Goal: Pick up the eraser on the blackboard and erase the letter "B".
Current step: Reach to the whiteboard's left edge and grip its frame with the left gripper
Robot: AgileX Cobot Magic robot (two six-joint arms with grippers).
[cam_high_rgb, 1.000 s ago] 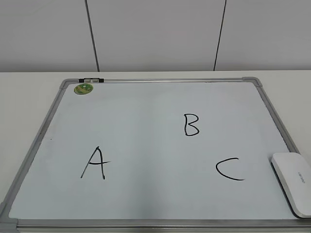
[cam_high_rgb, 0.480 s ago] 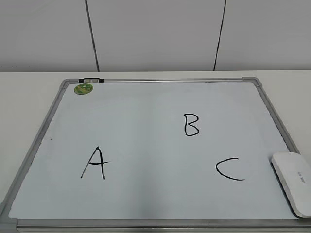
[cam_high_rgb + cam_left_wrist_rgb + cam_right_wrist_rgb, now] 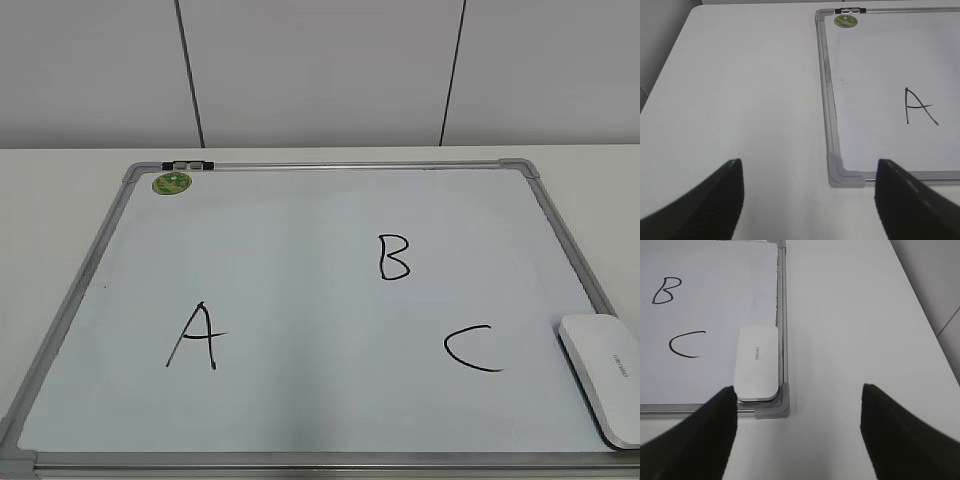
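The whiteboard (image 3: 300,210) lies flat on a white table (image 3: 60,170), its silver frame running around a white writing surface. The eraser (image 3: 603,375) rests in the board's near right corner, lying against the right frame, with the grey print on its top facing up. The letter "B" (image 3: 394,257) stands whole in the middle right of the board, above and left of the letter "C" (image 3: 472,349), which sits just beside the eraser. The letter "A" (image 3: 194,336) is well apart on the left half, and a round green magnet (image 3: 172,183) sits in the far left corner near a small black clip (image 3: 187,163) on the top frame.

Neither arm shows in the exterior view. The right gripper (image 3: 797,427) hangs over the table near that corner of the board, its two dark fingers (image 3: 700,435) spread wide, holding and touching nothing; the eraser (image 3: 758,363) lies just ahead of the left finger. The left gripper (image 3: 807,197) is likewise spread wide and empty, above the table at the board's near left corner (image 3: 844,173).
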